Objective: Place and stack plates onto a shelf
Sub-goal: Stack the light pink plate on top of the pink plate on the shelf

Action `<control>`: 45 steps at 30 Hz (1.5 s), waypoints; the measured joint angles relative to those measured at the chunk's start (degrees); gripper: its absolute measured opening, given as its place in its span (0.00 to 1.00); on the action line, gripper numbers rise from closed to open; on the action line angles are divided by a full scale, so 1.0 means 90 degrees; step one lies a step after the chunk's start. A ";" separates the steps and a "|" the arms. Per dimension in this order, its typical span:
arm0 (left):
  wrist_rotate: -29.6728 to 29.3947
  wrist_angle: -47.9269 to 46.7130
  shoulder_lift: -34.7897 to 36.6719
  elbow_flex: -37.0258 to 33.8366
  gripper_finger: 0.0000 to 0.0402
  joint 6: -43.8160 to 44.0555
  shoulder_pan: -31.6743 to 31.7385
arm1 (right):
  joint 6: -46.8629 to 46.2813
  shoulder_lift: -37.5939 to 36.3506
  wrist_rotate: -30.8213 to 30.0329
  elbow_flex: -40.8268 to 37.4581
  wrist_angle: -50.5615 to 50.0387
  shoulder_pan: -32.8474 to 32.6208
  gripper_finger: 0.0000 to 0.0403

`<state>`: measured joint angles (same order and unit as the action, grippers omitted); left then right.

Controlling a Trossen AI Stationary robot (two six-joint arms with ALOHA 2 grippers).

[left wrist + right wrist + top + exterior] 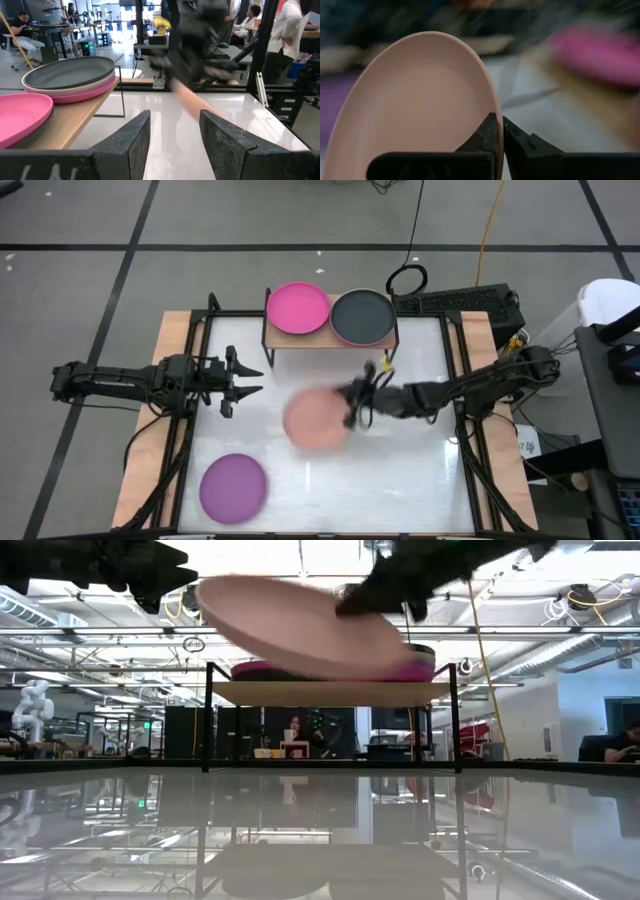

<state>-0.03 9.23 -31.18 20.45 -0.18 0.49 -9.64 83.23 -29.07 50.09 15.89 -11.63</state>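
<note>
My right gripper (352,408) is shut on a peach plate (315,418) in the air over the table's middle, in front of the shelf (330,340). The shelf, a light-wood board on black legs, bears a magenta plate (297,308) on its left. On its right stands a stack with a black plate (362,317) on top; the left wrist view shows a beige plate (75,89) and a magenta plate (85,95) beneath it. A purple plate (233,485) lies flat on the table near the front left. My left gripper (240,380) waits open at the table's left side. My right gripper pinches the peach plate's rim (492,107) between its two fingers, one on the plate's hollow face and one on its underside. The fingers come level from the table's right. The plate (300,625) is lifted clear and tilted, reaching leftward from the fingers.
The white tabletop (400,480) is glossy, with wooden strips along its left and right sides. Black frame bars stand by the shelf's legs. Cables and a black box lie behind the table. People sit in the room beyond.
</note>
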 joint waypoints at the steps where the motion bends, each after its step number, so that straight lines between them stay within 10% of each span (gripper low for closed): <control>1: 0.0000 -0.0002 0.0002 0.0000 0.44 0.0002 0.0000 | 0.0130 -0.0056 -0.0496 0.0000 0.0417 0.0133 0.00; 10: 0.0000 -0.0002 0.0002 0.0000 0.44 0.0002 0.0000 | 0.0119 -0.0105 -0.1101 0.0010 0.3830 0.2070 0.00; 17: 0.0000 0.0000 0.0000 0.0000 0.44 0.0002 0.0000 | -0.1704 0.0363 0.0461 0.1330 0.1815 0.3953 0.00; 24: 0.0000 0.0000 0.0002 0.0000 0.44 0.0002 0.0000 | -0.1645 0.1393 0.1269 0.3162 -0.0477 0.4346 0.00; 45: 0.0000 -0.0002 0.0000 0.0000 0.44 0.0002 0.0001 | -0.1456 0.2545 0.1473 0.3322 -0.0365 0.4550 0.03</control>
<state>-0.03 9.21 -31.18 20.45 -0.16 0.50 -22.74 106.13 -15.81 79.99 12.61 29.32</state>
